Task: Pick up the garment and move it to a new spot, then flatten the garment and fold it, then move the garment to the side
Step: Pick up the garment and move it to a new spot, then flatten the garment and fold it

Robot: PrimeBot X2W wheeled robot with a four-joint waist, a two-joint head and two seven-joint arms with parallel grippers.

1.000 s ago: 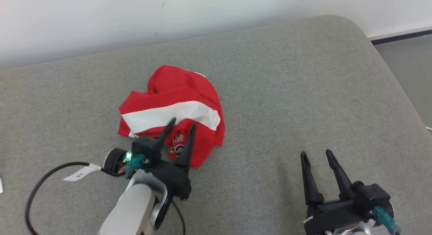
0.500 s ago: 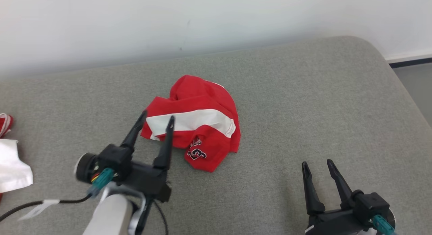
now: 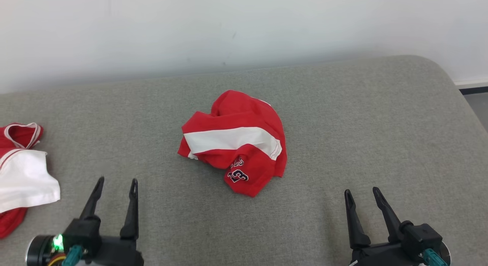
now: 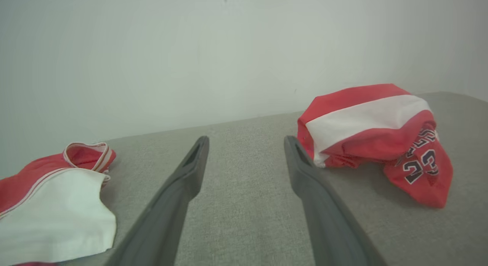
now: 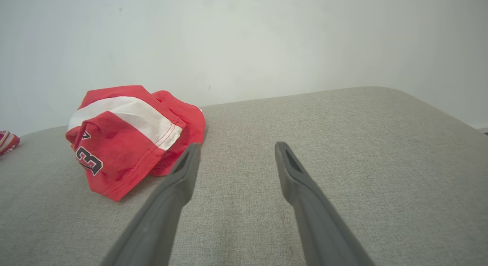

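The garment (image 3: 236, 142) is a red jersey with a white band and dark numbers, lying crumpled in a heap at the middle of the grey cushion (image 3: 343, 117). It also shows in the left wrist view as the garment (image 4: 373, 132) at the right, and in the right wrist view as the garment (image 5: 126, 136) at the left. My left gripper (image 3: 117, 181) stands open at the lower left, apart from the heap, with nothing between its fingers. My right gripper (image 3: 362, 191) stands open at the lower right, also holding nothing.
A second red and white garment (image 3: 21, 163) lies at the cushion's left edge, seen too as the second garment (image 4: 53, 197) in the left wrist view. A pale wall (image 3: 228, 25) runs behind the cushion. The cushion's rounded right corner drops to a grey floor (image 3: 480, 105).
My left gripper has let go of the garment, opened wide and drawn back to the lower left. The garment stays in its heap. The camera has shifted, bringing the second garment into view.
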